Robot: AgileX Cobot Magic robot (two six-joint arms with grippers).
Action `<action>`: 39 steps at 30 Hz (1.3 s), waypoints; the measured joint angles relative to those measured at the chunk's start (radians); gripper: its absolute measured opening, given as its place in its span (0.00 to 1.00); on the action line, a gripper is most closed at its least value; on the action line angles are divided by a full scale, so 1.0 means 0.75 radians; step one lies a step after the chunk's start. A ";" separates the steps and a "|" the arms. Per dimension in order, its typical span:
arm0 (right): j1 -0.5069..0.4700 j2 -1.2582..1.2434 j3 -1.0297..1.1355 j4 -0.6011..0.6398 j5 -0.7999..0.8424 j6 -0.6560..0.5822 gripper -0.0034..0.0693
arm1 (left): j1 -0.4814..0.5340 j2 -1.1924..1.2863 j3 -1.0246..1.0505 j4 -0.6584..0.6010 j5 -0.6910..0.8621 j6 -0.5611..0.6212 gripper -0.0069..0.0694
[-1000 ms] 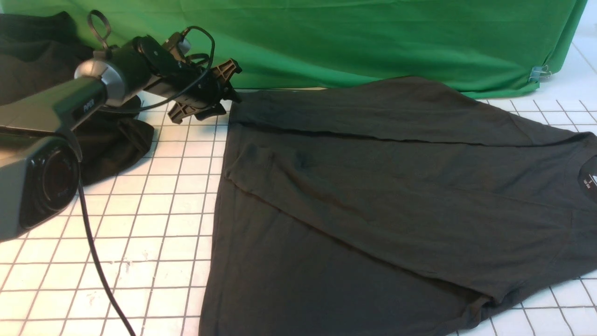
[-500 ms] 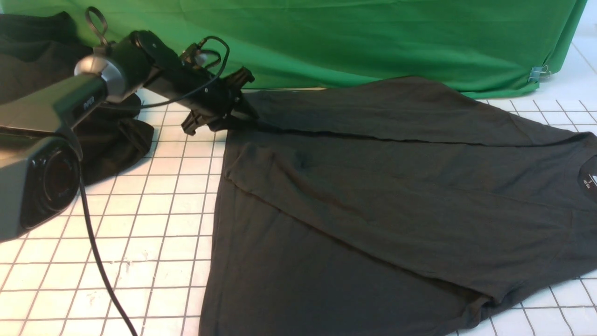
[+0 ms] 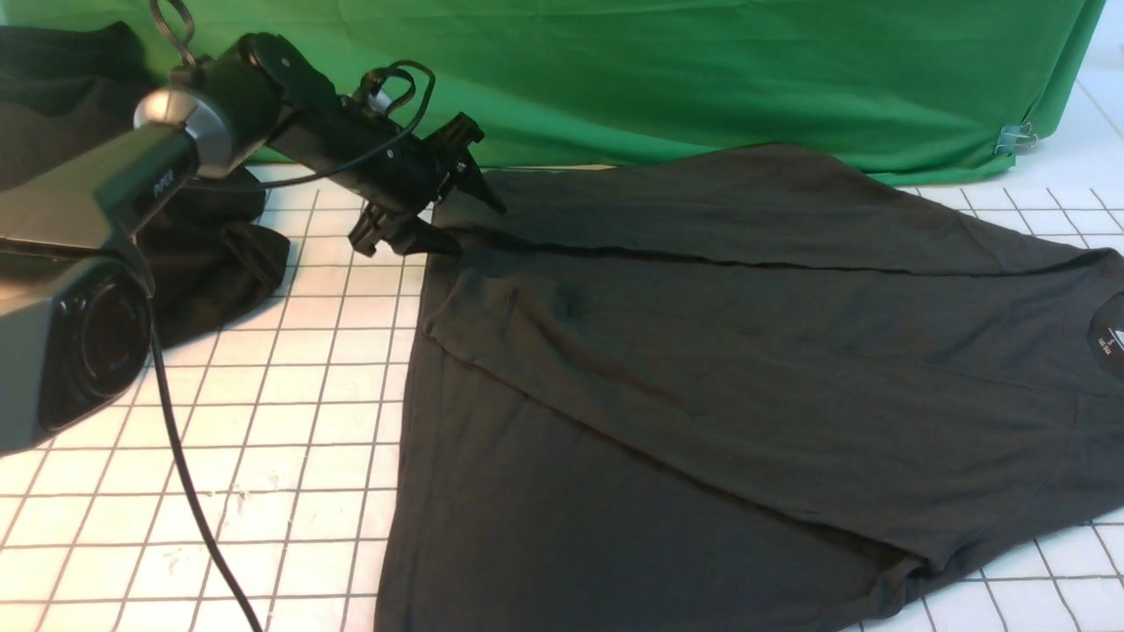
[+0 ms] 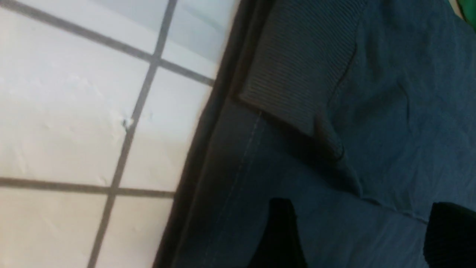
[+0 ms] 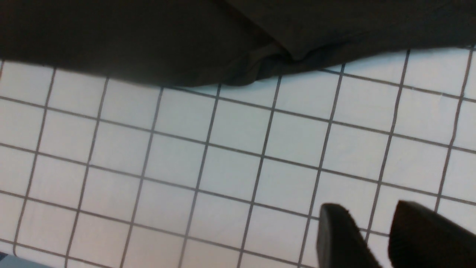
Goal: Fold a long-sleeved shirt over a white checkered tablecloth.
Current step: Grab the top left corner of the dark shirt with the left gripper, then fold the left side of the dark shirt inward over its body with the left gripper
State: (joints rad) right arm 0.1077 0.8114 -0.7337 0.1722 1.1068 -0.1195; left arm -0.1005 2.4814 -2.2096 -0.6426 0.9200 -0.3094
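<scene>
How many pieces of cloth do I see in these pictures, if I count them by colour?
Black or dark grey: 2, the shirt and the lumpy cloth at the far left, partly behind the arm
Green: 1, the sheet at the back
White with grey squares: 1, the tablecloth
Total: 4

On checkered tablecloth [image 3: 290, 421], centre to right: long-sleeved shirt [image 3: 746, 369], collar [image 3: 1108, 338] at far right. Behind it, along rear edge: backdrop sheet [image 3: 702, 79]. At rear left, apart from shirt: lumpy cloth [image 3: 211, 263]. Over shirt's rear-left corner: left gripper [image 3: 479, 230].
</scene>
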 joint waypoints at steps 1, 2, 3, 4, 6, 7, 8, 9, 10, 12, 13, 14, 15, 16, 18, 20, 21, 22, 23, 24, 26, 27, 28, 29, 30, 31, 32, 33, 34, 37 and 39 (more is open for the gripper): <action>0.000 0.000 0.000 0.000 0.000 0.000 0.32 | 0.000 0.009 0.001 -0.003 -0.044 -0.033 0.72; 0.000 0.000 0.000 0.000 0.000 0.000 0.32 | 0.000 0.014 0.003 -0.006 -0.081 -0.049 0.72; 0.000 0.000 0.000 0.000 0.000 0.000 0.33 | 0.000 0.019 0.003 -0.009 -0.103 -0.058 0.72; 0.000 0.000 0.000 0.000 0.000 0.000 0.33 | 0.000 0.020 0.003 -0.010 -0.108 -0.058 0.72; 0.000 0.000 0.000 0.000 0.000 0.000 0.33 | 0.000 0.034 0.003 -0.028 -0.140 -0.075 0.71; 0.000 0.000 0.000 0.000 0.000 0.000 0.33 | 0.000 0.040 0.003 -0.038 -0.142 -0.077 0.70; 0.000 0.000 0.000 0.000 0.000 0.000 0.33 | 0.000 0.049 0.003 -0.049 -0.142 -0.078 0.69; 0.000 0.000 0.000 0.000 0.000 0.000 0.33 | 0.000 0.056 0.003 -0.061 -0.146 -0.081 0.68; 0.000 0.000 0.000 0.000 0.000 0.000 0.33 | 0.000 0.063 0.003 -0.071 -0.150 -0.081 0.67; 0.000 0.000 0.000 0.000 -0.001 0.000 0.33 | 0.000 0.073 0.003 -0.094 -0.176 -0.081 0.63; 0.000 0.000 0.000 0.000 -0.001 0.000 0.33 | 0.000 0.077 0.003 -0.096 -0.188 -0.081 0.62; 0.000 0.000 0.000 0.000 -0.001 0.000 0.33 | 0.000 0.078 0.003 -0.099 -0.199 -0.081 0.60; 0.000 0.000 0.000 0.000 -0.001 0.000 0.33 | 0.000 0.079 0.003 -0.101 -0.204 -0.081 0.58; 0.000 0.000 0.000 0.000 -0.001 0.000 0.33 | 0.000 0.079 0.003 -0.101 -0.208 -0.080 0.57; 0.000 0.000 0.000 0.000 -0.001 0.000 0.33 | 0.000 0.079 0.003 -0.101 -0.240 -0.071 0.49; 0.000 0.000 0.000 0.000 -0.001 0.000 0.33 | 0.000 0.080 0.003 -0.101 -0.245 -0.066 0.39; 0.000 0.000 0.000 0.000 -0.001 0.000 0.33 | 0.000 0.080 0.003 -0.101 -0.245 -0.064 0.34; 0.000 0.000 0.000 0.000 -0.001 0.000 0.33 | 0.000 0.080 0.003 -0.101 -0.245 -0.055 0.26; 0.000 0.000 0.000 0.000 -0.001 0.000 0.33 | 0.000 0.080 0.003 -0.101 -0.247 -0.051 0.21; 0.000 0.000 0.000 0.000 -0.001 0.000 0.33 | 0.000 0.080 0.003 -0.101 -0.248 -0.048 0.20; 0.000 0.000 0.000 0.000 -0.001 0.000 0.33 | 0.000 0.080 0.003 -0.102 -0.248 -0.027 0.12; 0.000 0.000 0.000 0.000 -0.001 0.000 0.33 | 0.000 0.079 0.003 -0.102 -0.246 -0.023 0.11; 0.000 0.000 0.000 0.000 -0.001 0.000 0.33 | 0.000 0.076 0.003 -0.102 -0.242 -0.017 0.11; 0.000 0.000 0.000 0.000 -0.001 0.000 0.34 | 0.000 0.073 0.003 -0.102 -0.240 -0.015 0.11; 0.000 0.000 0.000 0.000 -0.001 0.000 0.34 | 0.000 0.059 0.005 -0.099 -0.228 -0.004 0.11; 0.000 0.000 0.000 0.000 -0.001 0.000 0.34 | 0.000 0.044 0.007 -0.099 -0.221 -0.001 0.11; 0.000 0.000 0.000 0.000 -0.001 0.000 0.34 | -0.002 0.016 0.007 -0.095 -0.210 -0.001 0.11; 0.000 0.000 0.000 0.000 -0.001 0.000 0.34 | -0.005 -0.001 0.007 -0.095 -0.207 -0.001 0.11; 0.000 0.000 0.000 0.000 -0.001 0.000 0.34 | -0.009 -0.040 0.007 -0.094 -0.199 0.000 0.11; 0.000 0.000 0.000 0.000 -0.001 0.000 0.35 | -0.027 -0.164 0.007 -0.097 -0.150 0.003 0.11; 0.000 0.000 0.000 0.000 -0.001 0.000 0.35 | -0.040 -0.225 0.007 -0.099 -0.112 0.002 0.11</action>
State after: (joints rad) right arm 0.1077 0.8114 -0.7337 0.1722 1.1059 -0.1195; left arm -0.1304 2.3127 -2.2046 -0.7166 0.8358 -0.3078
